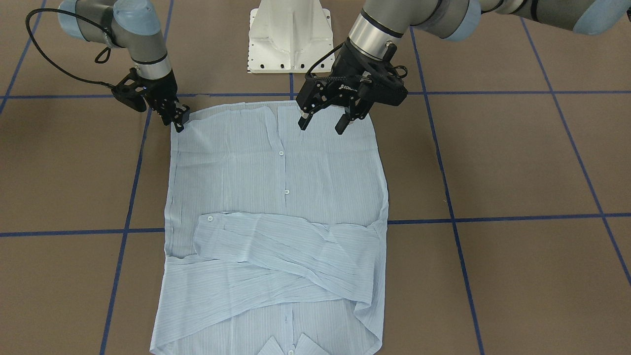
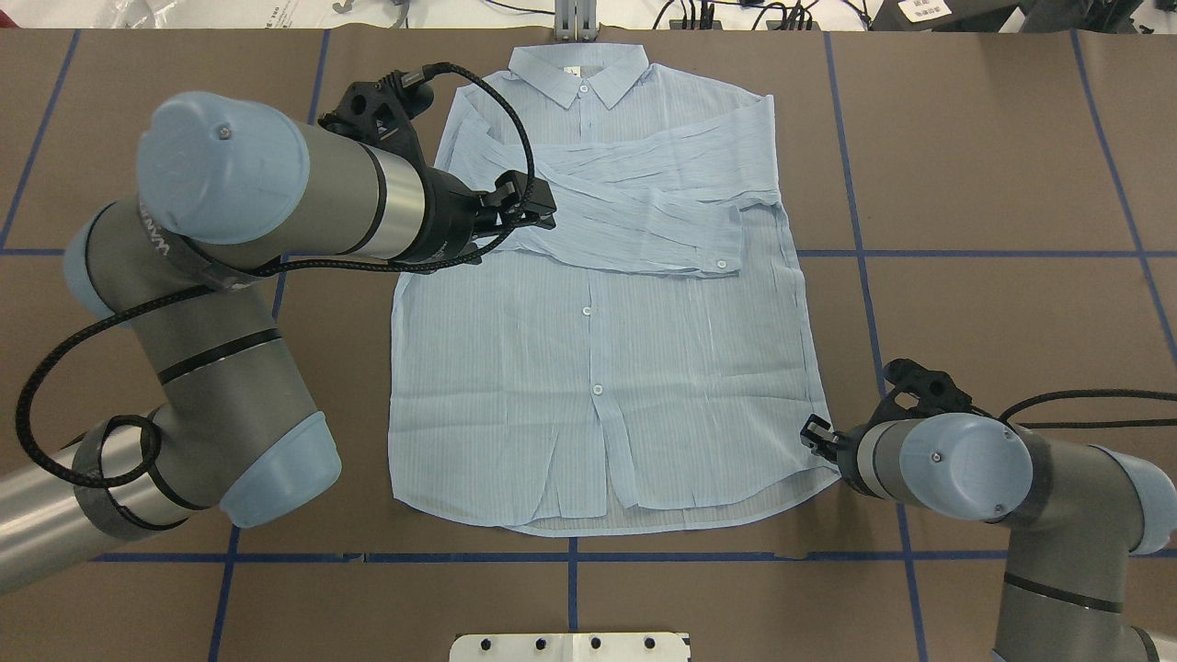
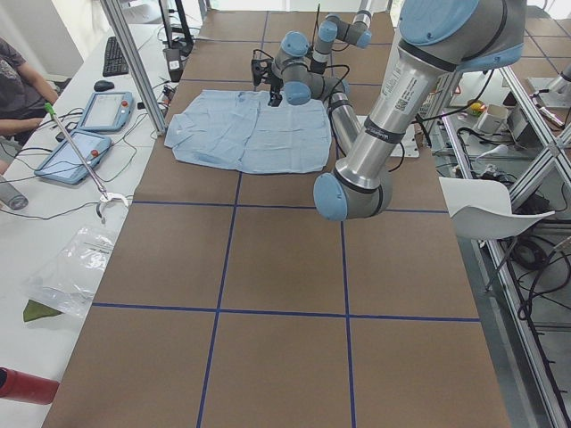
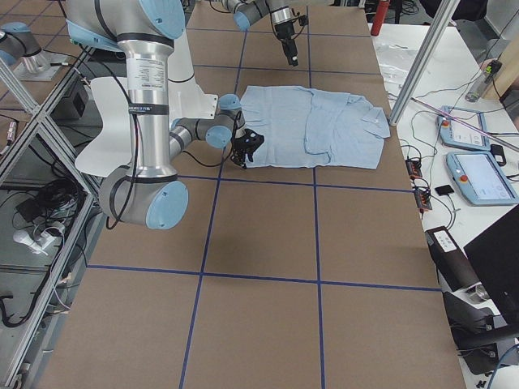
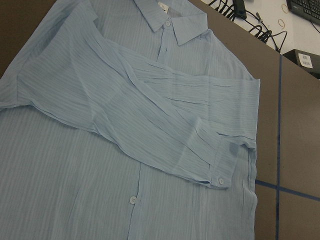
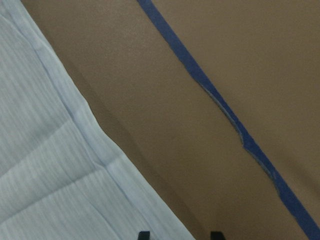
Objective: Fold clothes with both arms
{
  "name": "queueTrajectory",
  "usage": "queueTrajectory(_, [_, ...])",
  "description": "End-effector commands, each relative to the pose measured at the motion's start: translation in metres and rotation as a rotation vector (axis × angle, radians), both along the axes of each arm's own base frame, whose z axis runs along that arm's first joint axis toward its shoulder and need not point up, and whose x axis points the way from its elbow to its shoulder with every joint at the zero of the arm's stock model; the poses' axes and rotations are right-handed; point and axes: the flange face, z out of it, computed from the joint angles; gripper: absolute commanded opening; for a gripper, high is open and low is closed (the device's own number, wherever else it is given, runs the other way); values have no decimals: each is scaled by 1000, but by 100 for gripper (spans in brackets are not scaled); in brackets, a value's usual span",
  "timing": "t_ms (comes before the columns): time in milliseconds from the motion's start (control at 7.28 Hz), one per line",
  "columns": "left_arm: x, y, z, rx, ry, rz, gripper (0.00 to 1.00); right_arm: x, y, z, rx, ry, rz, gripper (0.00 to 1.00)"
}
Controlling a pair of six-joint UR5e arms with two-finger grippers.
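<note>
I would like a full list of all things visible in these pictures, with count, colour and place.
shirt: one, pale blue striped, flat mid-table, sleeves folded across chest
table: one, brown with blue tape grid, under everything
pedestal base: one, white, table's robot-side edge
keyboard: one, black, side bench
person: one, dark top, at side bench
left gripper: one, black, open, raised above shirt
right gripper: one, black, open, at shirt's hem corner
</note>
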Motion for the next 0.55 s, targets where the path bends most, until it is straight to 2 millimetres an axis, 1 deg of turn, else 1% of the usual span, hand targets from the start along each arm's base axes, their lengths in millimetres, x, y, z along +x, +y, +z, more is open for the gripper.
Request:
queueTrajectory(0, [0,0,1,-1,-1,0,92,1,0,-3,1,-5,-1,51])
queueTrajectory(412, [0,0,3,-3,-4,0,92,-1,2,0,-4,1,-7,57])
